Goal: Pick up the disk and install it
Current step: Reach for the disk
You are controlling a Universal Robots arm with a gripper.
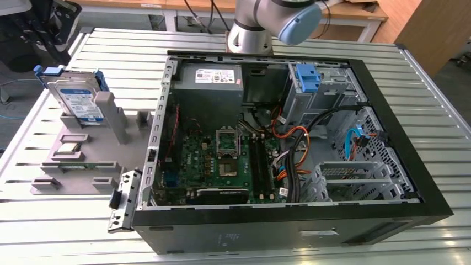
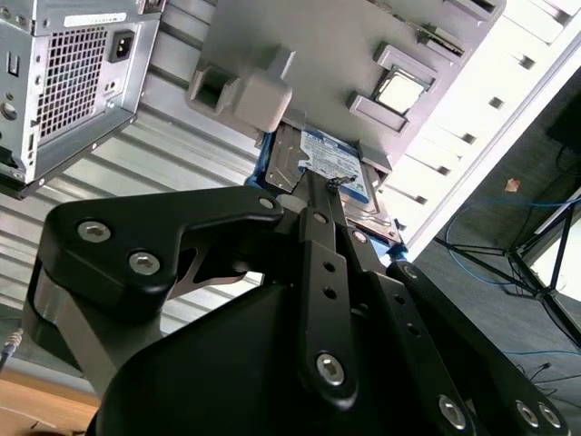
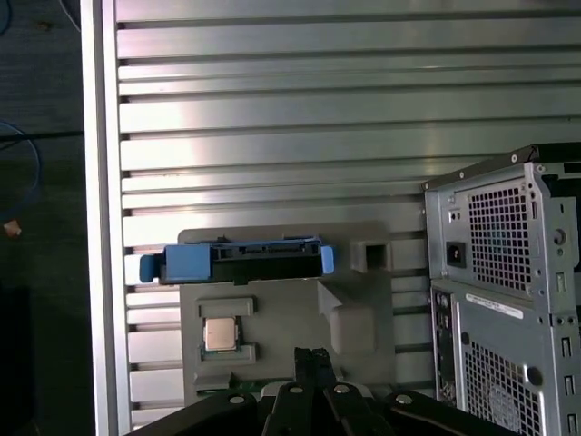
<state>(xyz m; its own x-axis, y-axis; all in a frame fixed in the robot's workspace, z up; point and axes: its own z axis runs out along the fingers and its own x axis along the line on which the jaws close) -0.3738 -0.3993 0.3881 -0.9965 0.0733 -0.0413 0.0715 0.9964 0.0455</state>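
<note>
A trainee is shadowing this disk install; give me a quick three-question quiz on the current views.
1. True or false: the flat silver-black hard drive in its blue plastic carrier already sits inside the open black computer case.
2. The drive stands upright in: A) the grey plastic fixture tray; B) the metal drive cage; C) the power supply box.
3. Which small square silver part lies in that tray near the drive?
Key: 1 false; 2 A; 3 the processor chip.

Even daylight; glare on metal table (image 3: 272,100)
</note>
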